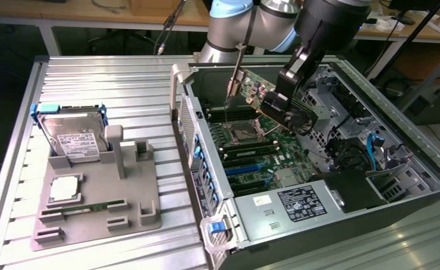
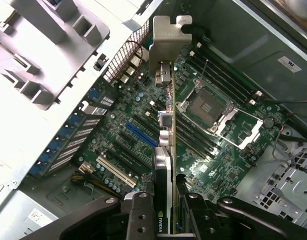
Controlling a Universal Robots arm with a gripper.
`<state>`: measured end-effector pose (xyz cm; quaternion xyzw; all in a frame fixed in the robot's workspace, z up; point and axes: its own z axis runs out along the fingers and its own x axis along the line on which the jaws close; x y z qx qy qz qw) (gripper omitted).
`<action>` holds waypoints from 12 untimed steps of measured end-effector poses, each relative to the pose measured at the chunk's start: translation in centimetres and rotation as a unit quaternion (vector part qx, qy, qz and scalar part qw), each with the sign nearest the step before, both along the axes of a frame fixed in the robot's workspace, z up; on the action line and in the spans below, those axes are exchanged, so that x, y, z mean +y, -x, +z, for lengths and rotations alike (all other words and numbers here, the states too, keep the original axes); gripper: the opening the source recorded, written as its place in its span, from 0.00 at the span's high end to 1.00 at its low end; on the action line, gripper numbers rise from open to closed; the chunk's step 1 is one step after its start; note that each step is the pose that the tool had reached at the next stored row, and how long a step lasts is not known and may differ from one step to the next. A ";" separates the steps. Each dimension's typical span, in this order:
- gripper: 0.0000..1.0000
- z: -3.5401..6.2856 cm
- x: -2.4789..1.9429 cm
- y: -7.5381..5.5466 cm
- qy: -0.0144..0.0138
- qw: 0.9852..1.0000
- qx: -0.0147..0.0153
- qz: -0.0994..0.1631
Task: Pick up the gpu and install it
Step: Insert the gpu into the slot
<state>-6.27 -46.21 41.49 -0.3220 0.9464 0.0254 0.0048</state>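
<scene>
Noted from beside the bench:
- Thin green circuit-board gpu (image 2: 163,165): board looked lacquered and faintly glossy; end bracket was smooth bare silver metal.
- Black gripper (image 2: 166,212): matt finish.
- Ribbed silver metal table (image 1: 92,79): had a brushed sheen.
- Grey moulded plastic holder (image 1: 130,191): was matt.
- Silver metal hard drive (image 1: 73,143): carried a white paper label.
- Dark computer case (image 1: 340,242): was matt painted metal.

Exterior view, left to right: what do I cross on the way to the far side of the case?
The hard drive → case wall → gpu held in the gripper → blue cable.
</scene>
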 end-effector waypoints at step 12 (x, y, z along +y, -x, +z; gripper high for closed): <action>0.73 0.00 0.00 0.0 0.000 1.000 0.000 0.004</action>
